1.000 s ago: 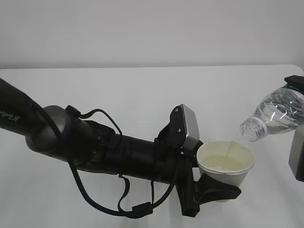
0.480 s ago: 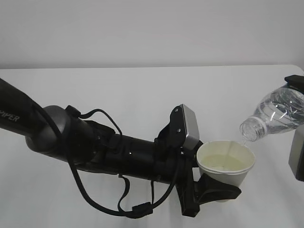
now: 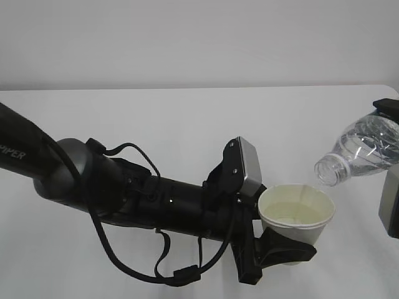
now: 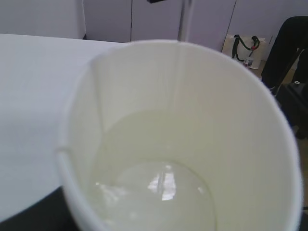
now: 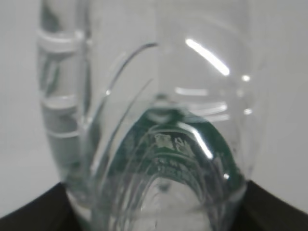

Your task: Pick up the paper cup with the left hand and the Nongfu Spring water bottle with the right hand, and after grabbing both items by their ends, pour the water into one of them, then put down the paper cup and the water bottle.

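White table [image 3: 187,118] and a pale wall fill the exterior view, where the left hand [image 3: 274,246] reaches in from the left on a thick black arm [image 3: 112,187] with looping cables, its black fingers clamped around the lower part of the paper cup [image 3: 296,215], near the front right. The cup stands upright, with pale water [image 3: 296,215] pooled inside. Just to its right and slightly higher, the water bottle [image 3: 361,152] hangs tilted, open neck pointing down-left just above the cup's far right rim; the right hand [image 3: 391,156] is mostly cut off by the right edge, pinching the bottle's far end. From the left wrist view, the paper cup [image 4: 183,134] fills the picture, seen from above, with water [image 4: 159,192] shining at its bottom; a dark finger shows at the lower left corner. From the right wrist view, the water bottle [image 5: 154,120] fills the frame, clear and ribbed, its green label [image 5: 178,154] showing through the wall, dark gripper parts at both lower corners.
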Motion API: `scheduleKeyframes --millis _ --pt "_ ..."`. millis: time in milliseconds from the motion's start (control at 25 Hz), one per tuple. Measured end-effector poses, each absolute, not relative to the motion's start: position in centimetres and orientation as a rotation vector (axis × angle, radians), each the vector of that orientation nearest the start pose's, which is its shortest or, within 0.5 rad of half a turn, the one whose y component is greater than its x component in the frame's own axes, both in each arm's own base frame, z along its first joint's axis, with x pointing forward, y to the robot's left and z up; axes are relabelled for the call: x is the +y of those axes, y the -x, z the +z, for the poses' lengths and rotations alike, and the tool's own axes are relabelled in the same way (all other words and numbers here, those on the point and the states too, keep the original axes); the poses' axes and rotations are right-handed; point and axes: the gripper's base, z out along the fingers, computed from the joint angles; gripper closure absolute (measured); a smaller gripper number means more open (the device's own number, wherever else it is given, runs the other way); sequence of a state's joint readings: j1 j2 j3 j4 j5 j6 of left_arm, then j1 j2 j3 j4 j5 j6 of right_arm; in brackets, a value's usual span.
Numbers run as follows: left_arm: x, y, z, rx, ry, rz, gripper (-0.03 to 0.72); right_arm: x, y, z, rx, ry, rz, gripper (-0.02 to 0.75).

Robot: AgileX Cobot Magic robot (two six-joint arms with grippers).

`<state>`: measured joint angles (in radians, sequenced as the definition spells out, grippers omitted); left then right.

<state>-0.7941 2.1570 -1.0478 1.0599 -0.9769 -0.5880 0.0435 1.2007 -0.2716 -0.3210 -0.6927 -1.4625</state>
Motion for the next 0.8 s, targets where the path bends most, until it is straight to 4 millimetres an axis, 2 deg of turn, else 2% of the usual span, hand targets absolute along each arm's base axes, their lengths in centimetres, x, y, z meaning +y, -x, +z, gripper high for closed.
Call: scheduleKeyframes --millis 440,800 --pt "-32.85 -23.07 11.01 1.447 -1.411 -1.176 0.247 2.72 -20.4 21.23 1.112 1.476 -0.973 0.284" --pt "-32.8 -23.3 10.79 1.48 -1.406 -1.143 0.25 2.72 -20.41 21.25 1.218 1.352 -0.852 0.284"
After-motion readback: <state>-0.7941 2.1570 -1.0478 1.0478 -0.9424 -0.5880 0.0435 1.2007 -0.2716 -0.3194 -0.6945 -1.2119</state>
